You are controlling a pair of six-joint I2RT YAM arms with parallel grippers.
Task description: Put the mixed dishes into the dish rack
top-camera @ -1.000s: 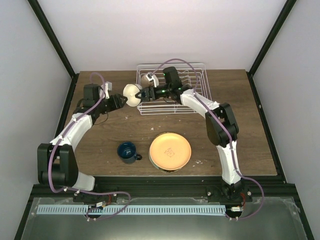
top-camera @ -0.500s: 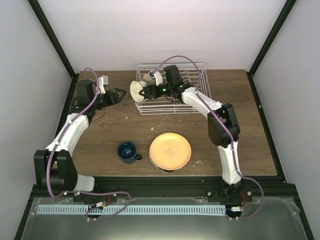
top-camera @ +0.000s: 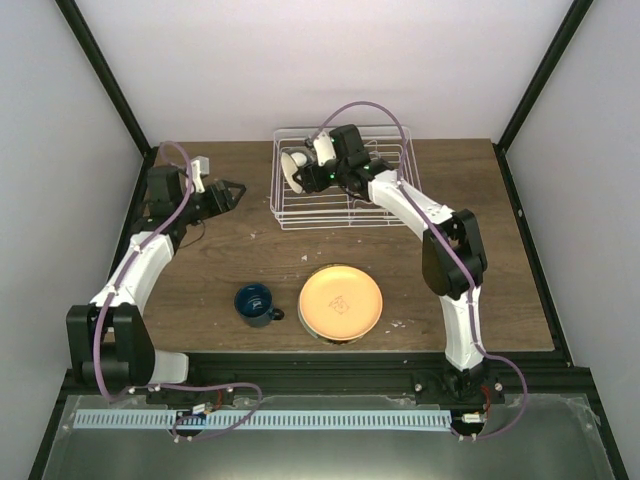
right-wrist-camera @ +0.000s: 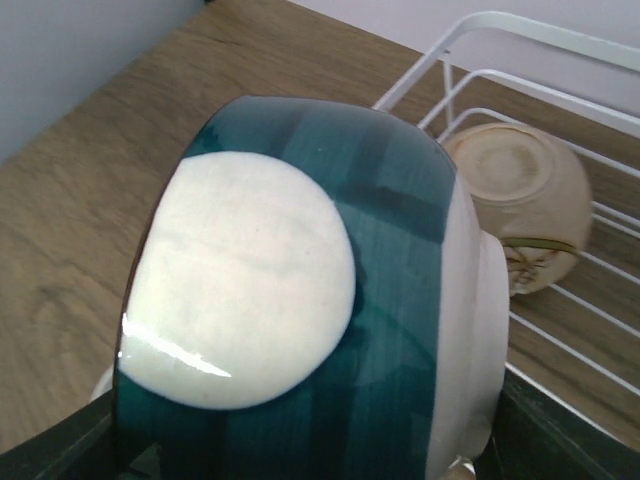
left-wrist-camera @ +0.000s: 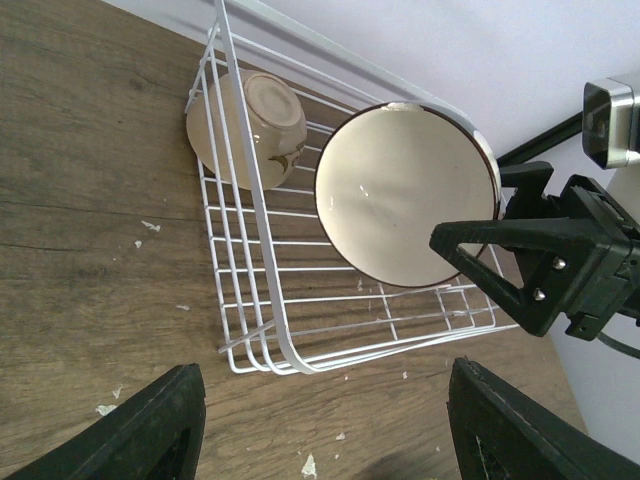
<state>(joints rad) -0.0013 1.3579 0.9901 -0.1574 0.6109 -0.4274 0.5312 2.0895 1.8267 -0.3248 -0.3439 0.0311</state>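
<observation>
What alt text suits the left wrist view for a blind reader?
The right end effector holds a white bowl with blue outside by its rim over the dish rack, cream inside facing the camera. A cream bowl lies tipped in the rack.

Blue-outside bowl (right-wrist-camera: 400, 300) fills view, pale spot toward camera; cream bowl (right-wrist-camera: 515, 195) behind, inside white wire rack (right-wrist-camera: 545, 33).
</observation>
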